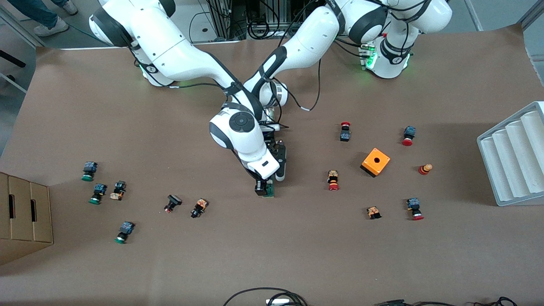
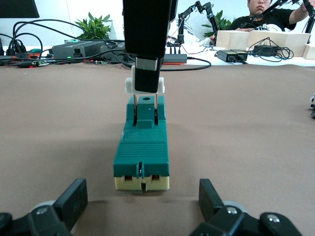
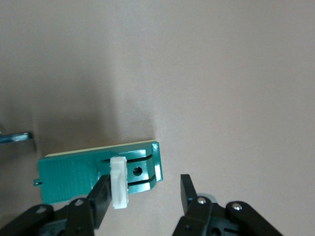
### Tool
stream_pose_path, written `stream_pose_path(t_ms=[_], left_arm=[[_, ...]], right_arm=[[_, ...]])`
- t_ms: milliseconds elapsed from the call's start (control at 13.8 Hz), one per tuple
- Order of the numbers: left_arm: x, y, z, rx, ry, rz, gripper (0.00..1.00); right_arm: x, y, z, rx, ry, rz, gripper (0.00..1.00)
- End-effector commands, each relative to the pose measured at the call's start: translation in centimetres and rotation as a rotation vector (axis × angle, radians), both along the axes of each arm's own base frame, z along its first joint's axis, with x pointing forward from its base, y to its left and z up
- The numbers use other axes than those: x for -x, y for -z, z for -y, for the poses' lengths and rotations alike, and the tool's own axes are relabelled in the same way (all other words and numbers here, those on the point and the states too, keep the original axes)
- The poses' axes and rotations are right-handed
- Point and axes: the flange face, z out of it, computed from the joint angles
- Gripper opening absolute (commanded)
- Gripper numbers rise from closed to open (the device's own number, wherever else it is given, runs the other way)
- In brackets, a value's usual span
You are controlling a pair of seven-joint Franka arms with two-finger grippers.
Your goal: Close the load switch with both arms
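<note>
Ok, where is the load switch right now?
The load switch lies flat on the table near its middle, beneath both grippers, about midway between the scattered push buttons at either end. The right gripper stands at its white sliding piece.

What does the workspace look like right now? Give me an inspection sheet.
Surface: brown table, covered flat.
Job's things: green load switch lying on the table, white sliding piece standing up.
Clutter: push buttons scattered toward both ends; orange box; grey ridged tray; cardboard box.
Grippers: right gripper over the switch, fingers open, one against the white piece; left gripper low, fingers open at the switch's end.
Cables: black cables at the table edge nearest the front camera.
Surroundings: seated person.
</note>
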Motion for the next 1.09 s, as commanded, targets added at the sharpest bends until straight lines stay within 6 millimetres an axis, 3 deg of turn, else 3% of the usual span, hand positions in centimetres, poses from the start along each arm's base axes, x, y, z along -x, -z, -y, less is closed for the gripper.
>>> stream_pose_path(t_ms=[0,1018], left_arm=[[0.31,1.0,0.03,0.006,0.011,-0.005,1.0],[0.31,1.0,0.03,0.006,0.011,-0.005,1.0]], right_arm=[[-0.53,-0.92,-0.13,-0.015,-0.006,0.028,0.63],[-0.71,-1.21,-0.27,-0.025,0.0,0.033,0.61]])
